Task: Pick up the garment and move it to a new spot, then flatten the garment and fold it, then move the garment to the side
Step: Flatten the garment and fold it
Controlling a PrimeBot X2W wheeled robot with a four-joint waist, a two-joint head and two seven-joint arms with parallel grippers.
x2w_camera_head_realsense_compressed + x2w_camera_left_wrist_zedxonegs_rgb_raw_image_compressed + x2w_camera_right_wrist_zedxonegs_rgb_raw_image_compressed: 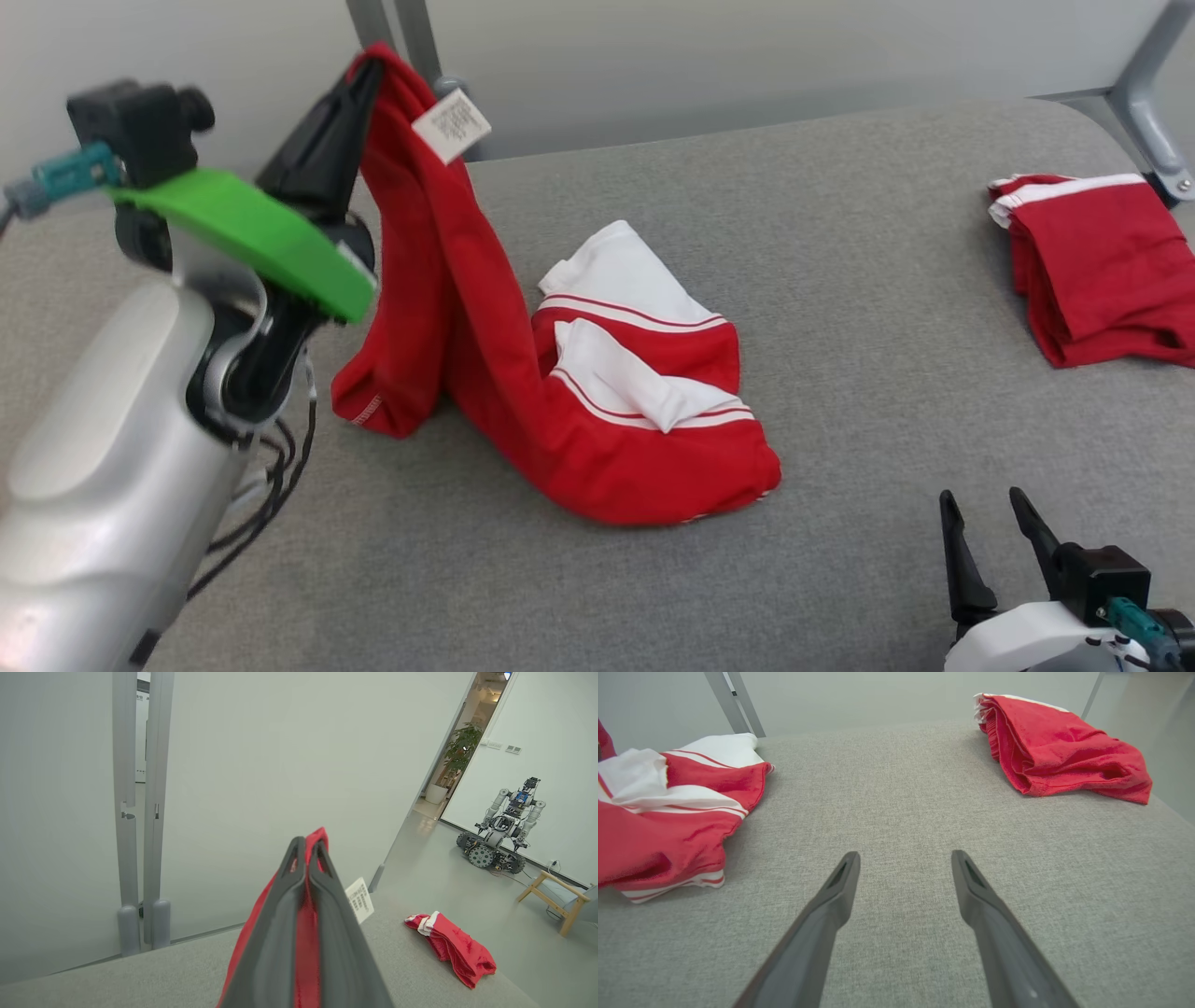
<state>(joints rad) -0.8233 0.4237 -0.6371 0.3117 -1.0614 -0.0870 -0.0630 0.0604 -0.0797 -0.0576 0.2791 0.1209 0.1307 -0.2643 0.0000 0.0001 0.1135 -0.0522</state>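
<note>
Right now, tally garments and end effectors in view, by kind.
Red-and-white garment, one end lifted: 1
Folded red garment, far right: 1
End effectors: 2, left end effector shut on the lifted garment, right end effector open
Total: 4

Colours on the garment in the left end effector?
Garment is red with white panels; head view best.

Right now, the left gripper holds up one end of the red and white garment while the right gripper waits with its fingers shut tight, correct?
Not quite: the right gripper waits with its fingers spread open, as the right wrist view shows. The left gripper does hold up one end of the red and white garment.
</note>
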